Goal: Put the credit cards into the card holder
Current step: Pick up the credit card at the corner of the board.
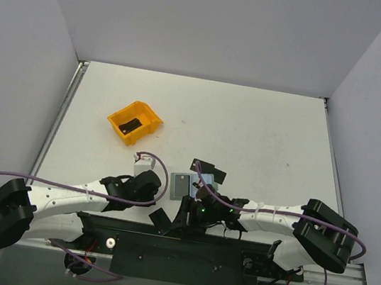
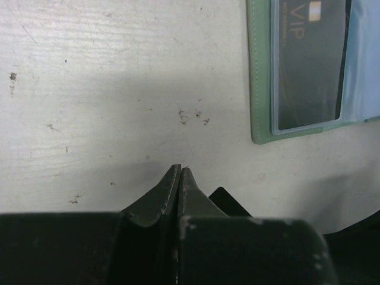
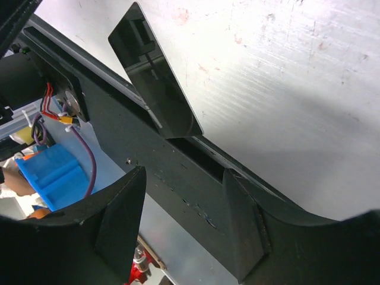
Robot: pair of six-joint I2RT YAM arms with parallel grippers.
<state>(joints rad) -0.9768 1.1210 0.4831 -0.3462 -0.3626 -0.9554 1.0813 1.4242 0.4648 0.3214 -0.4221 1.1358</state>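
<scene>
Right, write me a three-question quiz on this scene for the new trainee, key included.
1. Fill in: the card showing inside the open card holder reads ___.
2. True or false: the left gripper is open.
3. What lies in the orange bin? A) a black card B) the card holder C) a cable.
Key: 1 VIP. 2 False, its jaws are pressed together. 3 A.
</scene>
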